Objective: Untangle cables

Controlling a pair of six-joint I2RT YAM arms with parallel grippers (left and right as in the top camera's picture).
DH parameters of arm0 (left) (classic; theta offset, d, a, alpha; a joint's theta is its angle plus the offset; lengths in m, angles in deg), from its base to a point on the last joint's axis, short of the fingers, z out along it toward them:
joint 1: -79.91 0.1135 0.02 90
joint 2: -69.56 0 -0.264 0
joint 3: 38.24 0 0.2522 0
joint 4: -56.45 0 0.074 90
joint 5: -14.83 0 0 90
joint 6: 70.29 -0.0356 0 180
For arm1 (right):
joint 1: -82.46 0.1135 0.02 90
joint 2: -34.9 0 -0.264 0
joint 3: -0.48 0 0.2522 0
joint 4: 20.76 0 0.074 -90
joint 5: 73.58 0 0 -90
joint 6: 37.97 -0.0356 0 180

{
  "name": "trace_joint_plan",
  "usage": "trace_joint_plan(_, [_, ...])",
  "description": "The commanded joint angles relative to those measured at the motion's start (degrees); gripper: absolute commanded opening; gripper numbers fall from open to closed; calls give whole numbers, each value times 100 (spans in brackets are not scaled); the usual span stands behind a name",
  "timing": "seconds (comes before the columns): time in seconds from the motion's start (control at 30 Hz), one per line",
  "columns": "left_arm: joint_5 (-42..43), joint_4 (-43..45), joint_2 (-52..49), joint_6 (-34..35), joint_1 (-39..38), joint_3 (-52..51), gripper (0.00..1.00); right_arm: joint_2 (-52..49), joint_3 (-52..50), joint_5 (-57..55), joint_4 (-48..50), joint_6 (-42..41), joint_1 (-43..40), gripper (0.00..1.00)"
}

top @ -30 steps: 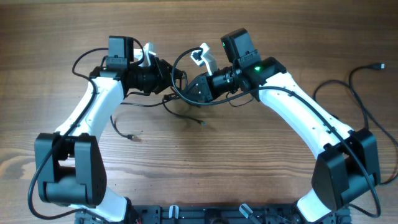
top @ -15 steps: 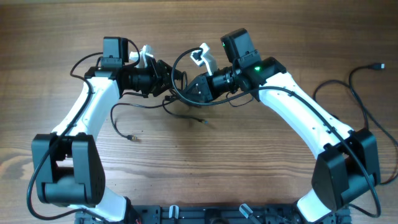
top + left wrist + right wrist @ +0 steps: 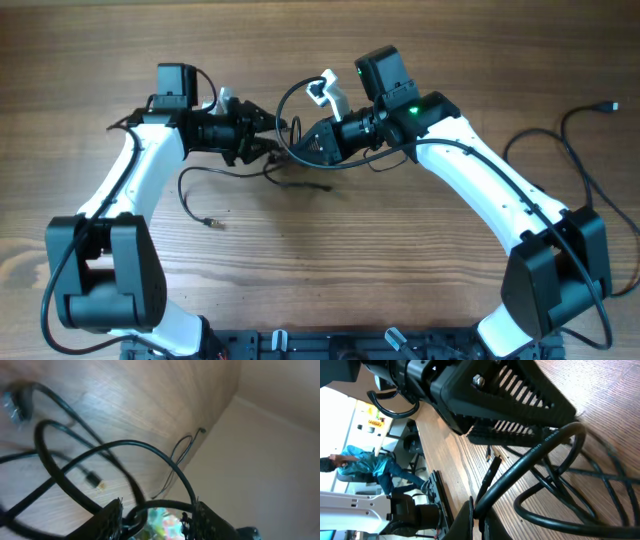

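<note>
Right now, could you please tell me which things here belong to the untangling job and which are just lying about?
Job:
- knot of cords between the arms
- trailing cord on the left, plug at its end
- right gripper, shut on a strand
- left gripper, jaws apart

Lying about:
- separate cord near the right edge of the table, clear of the knot
</note>
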Motion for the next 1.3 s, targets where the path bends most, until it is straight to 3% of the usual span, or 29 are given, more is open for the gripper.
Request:
trace_joint_plan(0.0, [-190,-192,-63,656,28,35,50,-81,61,13,26,81,7,4])
trace_joint_plan(0.17, [-1036,-400,-63,1082,-76,35,51,-81,61,13,17,79,7,4])
trace_joint_plan(0.57, [-391,-590,-63,1270,-127,35,67,-81,61,13,-35,122,7,4])
trace_joint_plan(0.8, [-793,-503,-63,1318,-146,35,57,-81,61,13,-50,118,9,4])
trace_joint_plan(1.07, [-1499,-431,-63,1467,-330,35,59,-81,61,13,-48,81,7,4])
trace_joint_plan(1.17, [-1731,-225,-63,1464,-481,35,46,-81,61,13,-46,79,7,4])
trace_joint_plan(1.23, [-1991,-129,-63,1460,-564,35,22,-81,61,11,-24,79,7,4])
trace_joint_plan(1.27, [-2306,-131,-63,1458,-605,35,4,-81,61,11,7,79,7,4])
